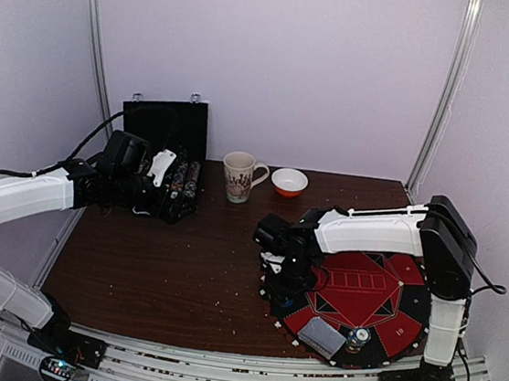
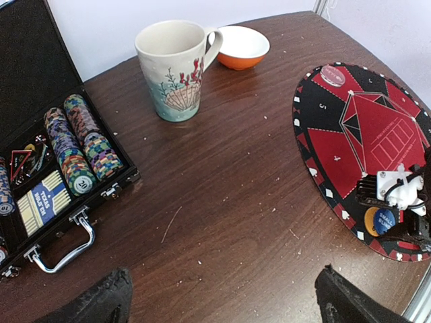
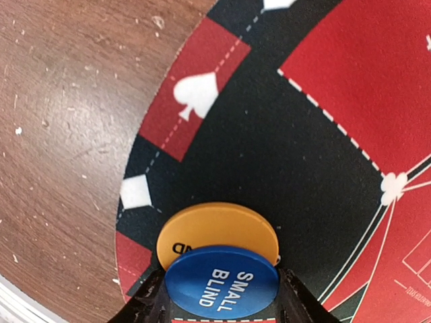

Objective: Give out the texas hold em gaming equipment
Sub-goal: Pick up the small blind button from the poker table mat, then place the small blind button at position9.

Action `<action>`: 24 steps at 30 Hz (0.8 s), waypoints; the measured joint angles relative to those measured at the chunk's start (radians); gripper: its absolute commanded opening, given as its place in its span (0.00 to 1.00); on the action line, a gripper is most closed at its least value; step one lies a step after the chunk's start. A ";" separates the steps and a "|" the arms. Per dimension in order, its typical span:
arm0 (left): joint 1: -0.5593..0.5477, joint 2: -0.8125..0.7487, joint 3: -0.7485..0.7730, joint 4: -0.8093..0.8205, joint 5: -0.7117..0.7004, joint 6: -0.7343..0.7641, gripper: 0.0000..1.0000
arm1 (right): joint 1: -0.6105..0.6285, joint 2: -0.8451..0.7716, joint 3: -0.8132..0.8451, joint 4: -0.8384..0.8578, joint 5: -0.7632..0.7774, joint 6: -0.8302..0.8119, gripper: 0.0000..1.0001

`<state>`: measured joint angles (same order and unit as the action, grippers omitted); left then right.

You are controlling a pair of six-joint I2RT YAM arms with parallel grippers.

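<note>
My right gripper [image 3: 222,299] is shut on a blue "SMALL BLIND" button disc [image 3: 222,282], low over the left rim of the round red-and-black mat [image 3: 269,134]. An orange button disc [image 3: 215,229] lies on the mat, partly under the blue one. The blue disc also shows in the left wrist view [image 2: 380,220]. A grey-backed card deck [image 1: 322,336] and a stack of poker chips [image 1: 359,336] sit on the mat's near edge. Rows of striped chips [image 2: 74,145] fill the open black case [image 2: 101,195]. My left gripper [image 2: 222,303] is open and empty beside the case.
A painted mug [image 2: 174,67] and an orange-and-white bowl [image 2: 241,46] stand at the back of the brown table [image 2: 222,188]. A reddish disc [image 2: 332,74] lies on the mat's far edge. The case holds a boxed card pack [image 2: 44,202].
</note>
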<state>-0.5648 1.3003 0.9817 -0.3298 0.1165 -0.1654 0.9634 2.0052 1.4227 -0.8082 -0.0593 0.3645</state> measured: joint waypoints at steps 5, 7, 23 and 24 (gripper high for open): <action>0.000 0.000 0.000 0.000 0.000 0.003 0.98 | 0.000 -0.008 0.000 -0.020 -0.006 -0.001 0.39; 0.000 0.000 0.000 0.000 0.000 0.006 0.98 | 0.000 -0.014 0.000 -0.027 -0.008 -0.001 0.37; 0.000 -0.001 0.000 0.000 0.005 0.011 0.98 | -0.162 -0.187 -0.045 -0.050 0.010 -0.027 0.35; 0.000 -0.001 0.000 0.000 0.006 0.011 0.98 | -0.184 -0.201 -0.057 -0.051 0.014 -0.028 0.35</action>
<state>-0.5648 1.2991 0.9821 -0.3294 0.1230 -0.1543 0.7795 1.8038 1.3659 -0.8597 -0.0456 0.3363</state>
